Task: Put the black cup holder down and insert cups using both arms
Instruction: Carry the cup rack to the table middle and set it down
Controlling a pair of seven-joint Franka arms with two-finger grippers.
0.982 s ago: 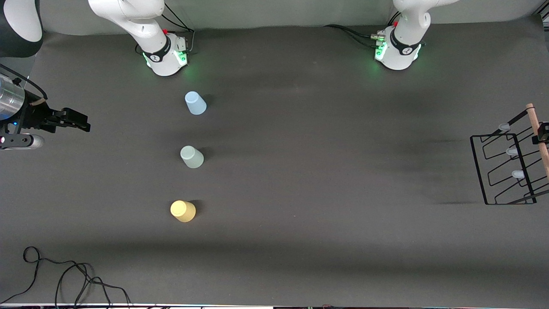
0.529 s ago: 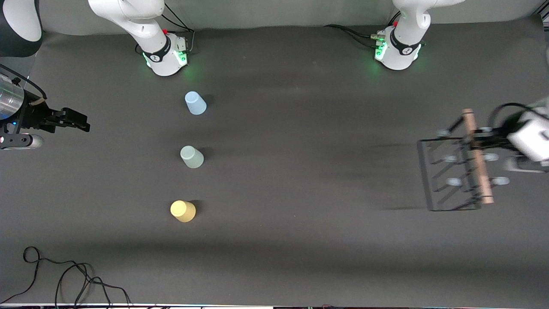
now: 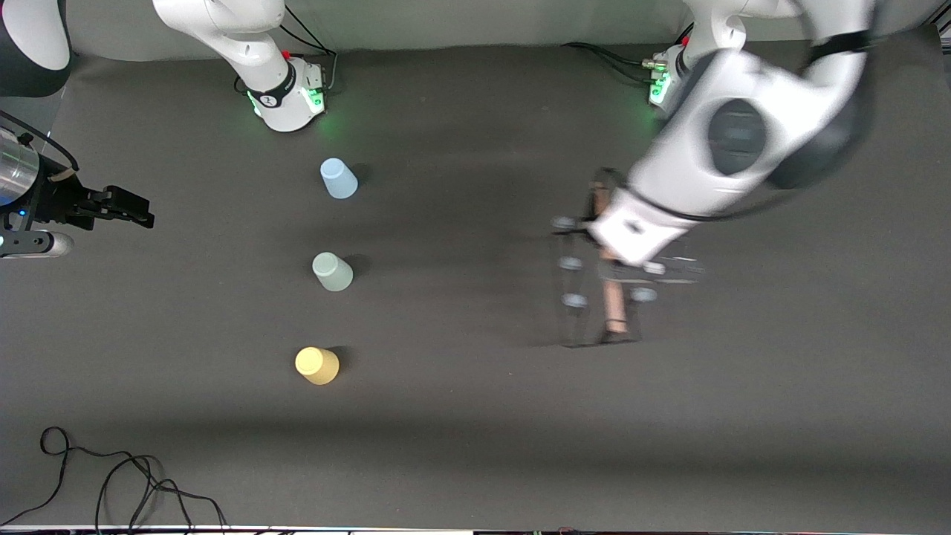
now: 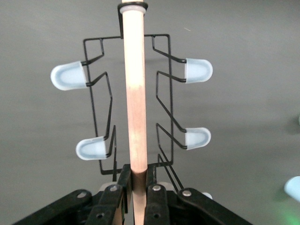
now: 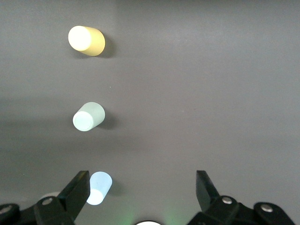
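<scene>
Three cups (image 3: 333, 271) on dark table (image 3: 461, 416), left hand (image 4: 136, 194) pinching rack (image 4: 136, 93), right hand (image 5: 140, 192) spread.

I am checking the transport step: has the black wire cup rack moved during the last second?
Yes. The black wire cup rack, held by the left end effector, has travelled toward the pale grey-green plastic cup.

A loose black cable (image 3: 111, 483) lies coiled on the dark table (image 3: 475, 446), nearest the front camera.
</scene>
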